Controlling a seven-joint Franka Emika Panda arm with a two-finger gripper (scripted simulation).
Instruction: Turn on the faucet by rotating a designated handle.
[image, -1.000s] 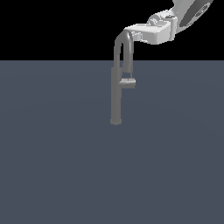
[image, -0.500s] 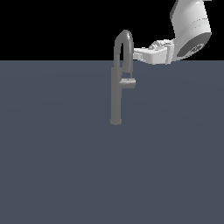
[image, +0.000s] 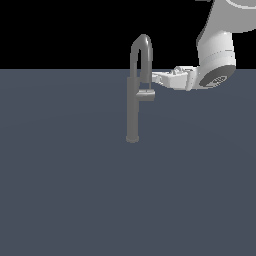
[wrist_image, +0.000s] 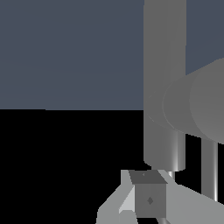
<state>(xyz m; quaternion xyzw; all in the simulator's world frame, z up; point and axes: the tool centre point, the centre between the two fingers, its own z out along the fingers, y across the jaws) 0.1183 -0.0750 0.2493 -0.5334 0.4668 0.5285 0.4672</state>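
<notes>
I have the faucet (image: 134, 100) standing upright on the grey surface (image: 75, 190), its column (image: 132, 112) topped by the arched spout (image: 142, 50). The handle (image: 146, 94) is the stubby block sticking out of the column toward the exterior view's right, roughly level with the top of the column.

My tool (image: 156, 77) reaches in from the exterior view's right, lying nearly horizontal, its tip just above the handle and close beside the spout's descending leg. From the wrist view I see the column (wrist_image: 164, 83) large and close, with the handle's rounded body (wrist_image: 197, 105) beside it and one pad (wrist_image: 148, 199) at the frame edge. I cannot tell from either view whether the tool is wide or narrow; nothing appears held between the pads.

As I judge it, I am on the approach, not yet in contact. To do this well I should come down a little so the tip sits beside the handle's outer end, not above it, then push sideways along an arc about the column. Pressing near the free end gives the best leverage, and I must keep clear of the spout.
</notes>
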